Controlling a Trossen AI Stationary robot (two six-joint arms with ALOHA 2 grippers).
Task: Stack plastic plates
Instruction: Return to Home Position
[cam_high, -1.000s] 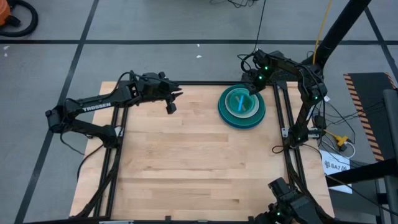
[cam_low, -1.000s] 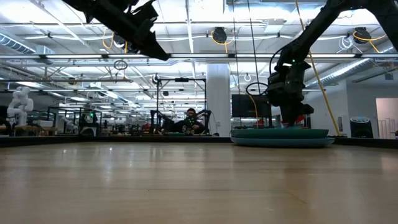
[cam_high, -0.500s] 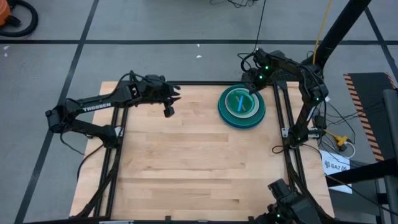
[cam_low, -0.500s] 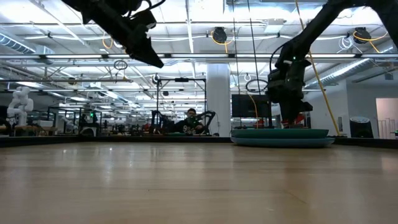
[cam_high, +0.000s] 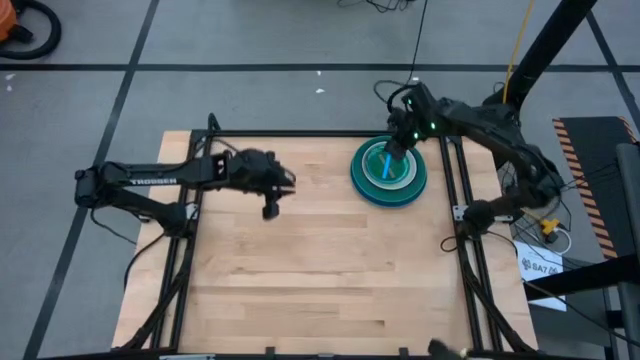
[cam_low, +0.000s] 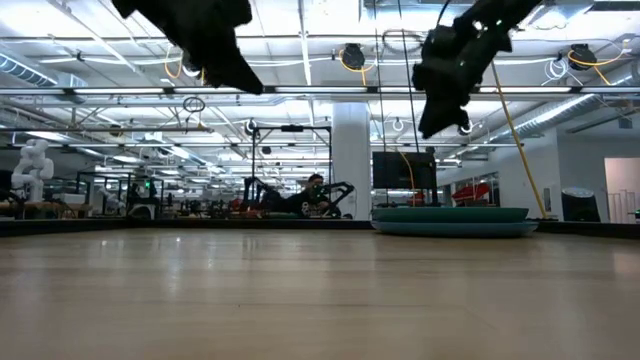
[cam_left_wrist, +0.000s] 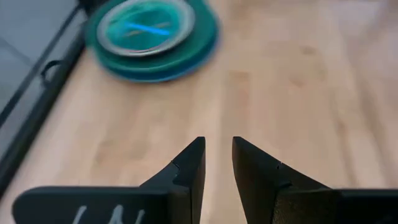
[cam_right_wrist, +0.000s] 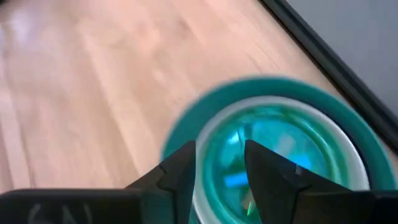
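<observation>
The plastic plates stand as one stack (cam_high: 388, 172) near the table's far right corner, resting flat on the wood. A wide dark teal plate with a blue rim below it carries a white-rimmed plate and a small cyan one. The stack also shows low on the table (cam_low: 450, 220), ahead of the left fingers (cam_left_wrist: 152, 37) and under the right fingers (cam_right_wrist: 273, 143). My right gripper (cam_high: 392, 152) (cam_low: 437, 125) (cam_right_wrist: 219, 149) hangs well above the stack, fingers slightly apart and holding nothing. My left gripper (cam_high: 271, 205) (cam_low: 240, 82) (cam_left_wrist: 217, 146) hovers high over the table's far-left middle, narrowly open and holding nothing.
Bare wooden table top (cam_high: 320, 270) spreads wide to the left of the stack and toward the near edge. Black frame rails (cam_high: 452, 190) run along the table's sides. A person (cam_low: 312, 190) sits far off in the room behind.
My right gripper has risen from the top of the stack to well above it and drifted a little toward the table's left. My left gripper has moved toward the near edge, staying high. The stack has not moved.
</observation>
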